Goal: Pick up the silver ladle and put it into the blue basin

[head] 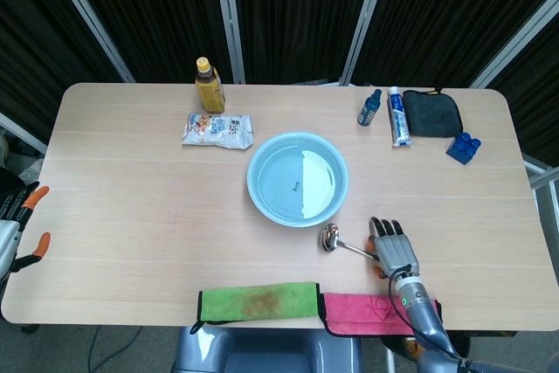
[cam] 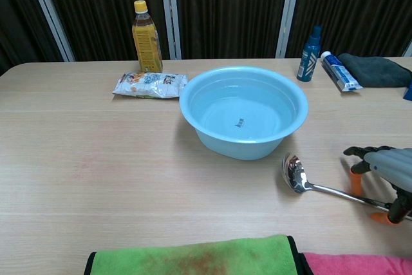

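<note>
The silver ladle (head: 330,236) lies flat on the table just in front of the blue basin (head: 255,189), its bowl (cam: 293,173) toward the basin and its handle running right. The basin's wall (cam: 238,146) is light blue, and water is inside. My right hand (head: 393,251) is over the far end of the handle. In the chest view its fingers (cam: 373,156) arch down over the handle, which passes beneath the palm; no firm grip shows. My left hand (head: 13,233) hangs off the table's left edge with orange-tipped fingers apart, holding nothing.
A green cloth (head: 258,300) and a pink cloth (head: 367,314) lie along the front edge. At the back stand a tea bottle (head: 210,85) and a snack packet (head: 218,129). Back right are a small blue bottle (head: 370,107), a toothpaste tube (head: 397,117), a dark cloth (head: 431,113) and a blue block (head: 464,148).
</note>
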Controlling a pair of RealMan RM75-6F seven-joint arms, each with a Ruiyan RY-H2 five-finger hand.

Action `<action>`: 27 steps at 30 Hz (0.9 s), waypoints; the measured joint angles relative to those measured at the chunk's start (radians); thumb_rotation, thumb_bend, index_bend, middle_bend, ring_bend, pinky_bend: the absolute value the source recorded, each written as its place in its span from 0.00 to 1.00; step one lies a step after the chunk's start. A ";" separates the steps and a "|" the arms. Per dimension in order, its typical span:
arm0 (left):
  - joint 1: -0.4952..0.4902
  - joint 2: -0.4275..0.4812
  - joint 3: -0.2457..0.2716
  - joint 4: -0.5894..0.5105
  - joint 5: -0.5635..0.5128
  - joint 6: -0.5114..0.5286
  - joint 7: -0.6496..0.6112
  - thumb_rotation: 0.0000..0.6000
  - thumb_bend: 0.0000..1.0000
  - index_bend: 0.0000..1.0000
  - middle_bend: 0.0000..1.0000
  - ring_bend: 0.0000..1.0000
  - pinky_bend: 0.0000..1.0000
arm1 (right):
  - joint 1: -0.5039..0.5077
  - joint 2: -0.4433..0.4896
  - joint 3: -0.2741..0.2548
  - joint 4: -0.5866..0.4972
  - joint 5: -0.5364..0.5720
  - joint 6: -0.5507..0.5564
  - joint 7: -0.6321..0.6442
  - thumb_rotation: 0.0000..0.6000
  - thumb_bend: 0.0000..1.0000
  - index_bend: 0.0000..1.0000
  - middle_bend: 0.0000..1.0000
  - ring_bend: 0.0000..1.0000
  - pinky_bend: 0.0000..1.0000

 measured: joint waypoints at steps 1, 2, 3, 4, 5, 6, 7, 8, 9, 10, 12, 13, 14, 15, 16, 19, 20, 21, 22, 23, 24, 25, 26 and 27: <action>0.000 0.000 0.000 0.001 0.002 0.002 -0.003 1.00 0.49 0.07 0.00 0.00 0.00 | 0.000 -0.002 -0.001 0.001 0.000 0.003 0.000 1.00 0.25 0.51 0.00 0.00 0.00; 0.001 0.001 0.001 0.001 0.004 0.003 -0.006 1.00 0.48 0.07 0.00 0.00 0.00 | 0.001 -0.004 -0.002 0.002 0.000 0.006 -0.001 1.00 0.25 0.52 0.00 0.00 0.00; 0.001 0.001 0.001 0.002 0.005 0.005 -0.008 1.00 0.48 0.07 0.00 0.00 0.00 | 0.001 -0.006 -0.004 0.004 -0.001 0.010 -0.001 1.00 0.25 0.53 0.00 0.00 0.00; 0.001 0.002 0.002 0.002 0.007 0.006 -0.010 1.00 0.48 0.07 0.00 0.00 0.00 | 0.001 -0.008 -0.006 0.005 -0.002 0.013 -0.001 1.00 0.25 0.54 0.00 0.00 0.00; 0.002 0.002 0.002 0.002 0.008 0.007 -0.011 1.00 0.48 0.07 0.00 0.00 0.00 | 0.001 -0.010 -0.007 0.008 -0.002 0.015 0.000 1.00 0.25 0.54 0.00 0.00 0.00; 0.002 0.003 0.002 0.003 0.009 0.008 -0.013 1.00 0.48 0.07 0.00 0.00 0.00 | 0.001 -0.013 -0.008 0.012 -0.004 0.018 0.002 1.00 0.25 0.54 0.00 0.00 0.00; 0.002 0.003 0.002 0.003 0.010 0.010 -0.014 1.00 0.48 0.07 0.00 0.00 0.00 | 0.000 -0.015 -0.010 0.016 -0.004 0.020 0.004 1.00 0.25 0.55 0.00 0.00 0.00; 0.003 0.003 0.002 0.004 0.011 0.011 -0.015 1.00 0.49 0.07 0.00 0.00 0.00 | -0.001 -0.017 -0.011 0.020 -0.005 0.021 0.006 1.00 0.25 0.55 0.00 0.00 0.00; 0.003 0.003 0.002 0.004 0.011 0.011 -0.016 1.00 0.49 0.07 0.00 0.00 0.00 | -0.002 -0.020 -0.013 0.025 -0.006 0.023 0.010 1.00 0.25 0.56 0.00 0.00 0.00; 0.003 0.003 0.002 0.005 0.011 0.011 -0.017 1.00 0.49 0.07 0.00 0.00 0.00 | -0.003 -0.022 -0.014 0.029 -0.008 0.024 0.013 1.00 0.26 0.56 0.00 0.00 0.00; 0.002 0.002 0.002 0.006 0.011 0.010 -0.017 1.00 0.49 0.07 0.00 0.00 0.00 | -0.005 -0.024 -0.017 0.034 -0.013 0.029 0.020 1.00 0.27 0.58 0.00 0.00 0.00; 0.001 0.002 0.003 0.006 0.012 0.009 -0.017 1.00 0.48 0.07 0.00 0.00 0.00 | -0.006 -0.024 -0.018 0.034 -0.017 0.032 0.023 1.00 0.29 0.58 0.00 0.00 0.00; 0.001 0.002 0.003 0.006 0.013 0.008 -0.016 1.00 0.48 0.07 0.00 0.00 0.00 | -0.007 -0.024 -0.019 0.034 -0.020 0.035 0.025 1.00 0.30 0.59 0.00 0.00 0.00; 0.000 0.002 0.004 0.006 0.014 0.008 -0.016 1.00 0.49 0.07 0.00 0.00 0.00 | -0.008 -0.022 -0.020 0.031 -0.025 0.040 0.026 1.00 0.31 0.59 0.00 0.00 0.00; 0.000 0.002 0.004 0.005 0.015 0.008 -0.016 1.00 0.49 0.07 0.00 0.00 0.00 | -0.008 -0.020 -0.021 0.028 -0.028 0.044 0.027 1.00 0.32 0.60 0.00 0.00 0.00; 0.000 0.002 0.006 0.004 0.019 0.009 -0.016 1.00 0.49 0.07 0.00 0.00 0.00 | -0.011 -0.011 -0.024 0.011 -0.039 0.059 0.024 1.00 0.34 0.61 0.01 0.00 0.00; 0.000 0.002 0.006 0.003 0.020 0.009 -0.017 1.00 0.49 0.07 0.00 0.00 0.00 | -0.012 -0.007 -0.025 0.003 -0.042 0.064 0.022 1.00 0.35 0.61 0.01 0.00 0.00; 0.000 0.002 0.007 0.003 0.021 0.010 -0.017 1.00 0.49 0.07 0.00 0.00 0.00 | -0.013 -0.001 -0.025 -0.008 -0.045 0.071 0.019 1.00 0.35 0.61 0.01 0.00 0.00; 0.000 0.002 0.007 0.003 0.023 0.012 -0.017 1.00 0.49 0.07 0.00 0.00 0.00 | -0.013 0.004 -0.026 -0.018 -0.048 0.077 0.015 1.00 0.36 0.61 0.01 0.00 0.00; 0.001 0.003 0.008 0.002 0.025 0.014 -0.017 1.00 0.48 0.07 0.00 0.00 0.00 | -0.013 0.010 -0.025 -0.028 -0.050 0.083 0.011 1.00 0.37 0.61 0.01 0.00 0.00; 0.001 0.003 0.009 0.002 0.027 0.016 -0.017 1.00 0.48 0.07 0.00 0.00 0.00 | -0.014 0.018 -0.024 -0.045 -0.051 0.090 0.003 1.00 0.38 0.61 0.01 0.00 0.00; 0.002 0.003 0.010 0.001 0.030 0.018 -0.017 1.00 0.48 0.07 0.00 0.00 0.00 | -0.014 0.024 -0.023 -0.058 -0.050 0.096 -0.004 1.00 0.38 0.61 0.01 0.00 0.00; 0.003 0.004 0.011 0.001 0.032 0.019 -0.018 1.00 0.48 0.07 0.00 0.00 0.00 | -0.014 0.031 -0.024 -0.072 -0.050 0.102 -0.012 1.00 0.39 0.61 0.01 0.00 0.00; 0.003 0.004 0.012 0.000 0.034 0.020 -0.018 1.00 0.48 0.07 0.00 0.00 0.00 | -0.015 0.040 -0.024 -0.087 -0.048 0.110 -0.022 1.00 0.39 0.62 0.01 0.00 0.00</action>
